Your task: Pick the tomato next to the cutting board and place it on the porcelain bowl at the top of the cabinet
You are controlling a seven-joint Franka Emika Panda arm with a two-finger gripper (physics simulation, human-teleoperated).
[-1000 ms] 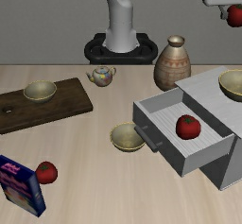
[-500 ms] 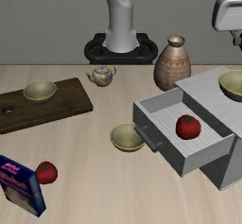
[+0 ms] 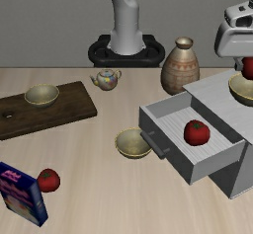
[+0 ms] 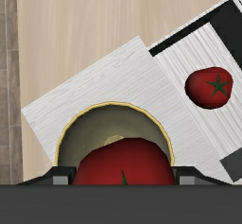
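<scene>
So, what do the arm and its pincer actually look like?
The arm is glossy white with rounded links, on a black base. The pincer has a boxy white body with dark trim; its fingers are dark grey.

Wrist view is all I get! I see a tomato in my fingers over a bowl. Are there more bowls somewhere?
Observer: Yes, a small bowl sits on the cutting board.
Operator: Any others?
Observer: A second bowl stands on the table, just in front of the open drawer.
Operator: More tomatoes too?
Observer: A loose tomato lies on the table beside a blue box, at the exterior view's left.
</scene>
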